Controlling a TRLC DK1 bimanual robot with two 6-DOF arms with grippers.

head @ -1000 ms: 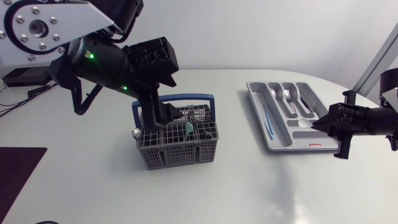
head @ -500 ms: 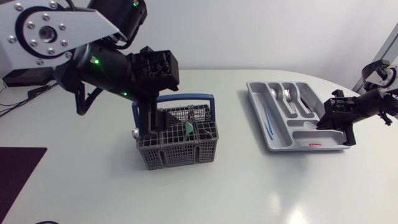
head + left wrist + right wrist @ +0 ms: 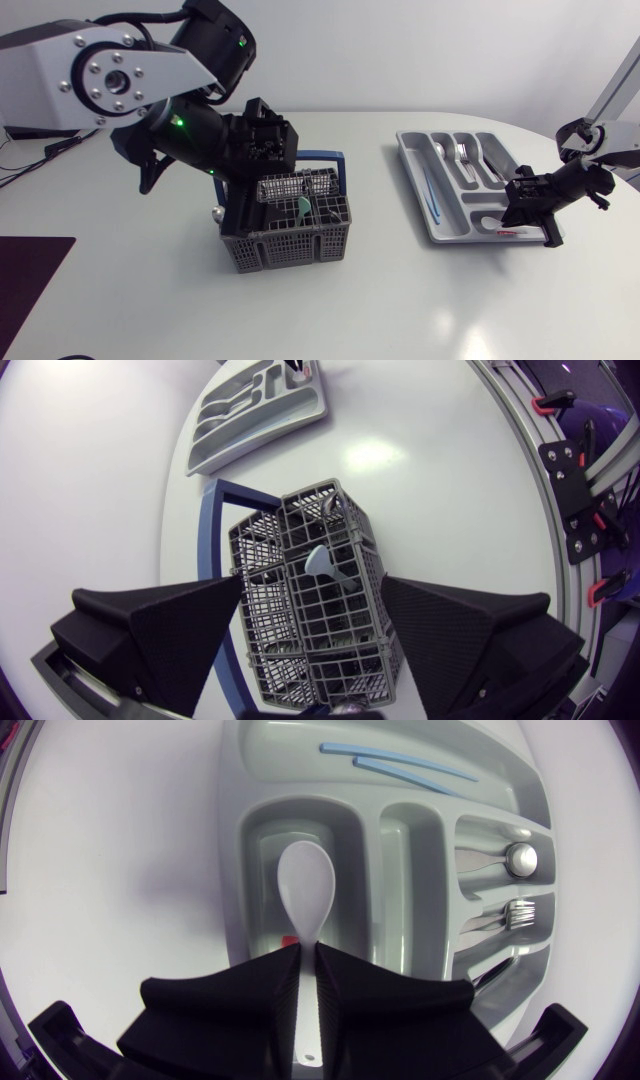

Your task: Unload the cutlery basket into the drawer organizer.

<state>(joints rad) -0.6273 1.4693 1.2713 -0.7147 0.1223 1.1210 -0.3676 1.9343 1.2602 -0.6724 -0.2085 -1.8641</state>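
Head view: L claw [image 3: 250,208] sits low over the cutlery basket [image 3: 285,250], right at its blue handle [image 3: 335,158]. R claw [image 3: 515,205] hangs over the near end of the drawer organizer [image 3: 408,160]; what it holds is hard to tell from up here, prob. sth. pale. Left wrist view: L claw's fingers are spread wide w/ nothing pinched, one on each side of the basket. A teal utensil handle [image 3: 322,560] stands up out of the mesh ahead of and between them. The organizer is far ahead, well apart. Right wrist view: R claw's fingers are pressed together on the stem of a white spoon [image 3: 305,890]. Its bowl lies ahead of the fingertips, inside the short compartment, just beyond a red mark. Blue sticks [image 3: 400,762] lie in the long slot farther ahead; a metal spoon and fork lie in slots off to one side. Risks: the spoon's stem looks long for that compartment, so letting go w/ the stem over the rim could leave it propped on the wall or tip it out onto the table. On the L side, the broad fingers could catch the mesh or blue handle going down and drag or lift the light basket. The slim teal handle could also slip if pinched off-centre.
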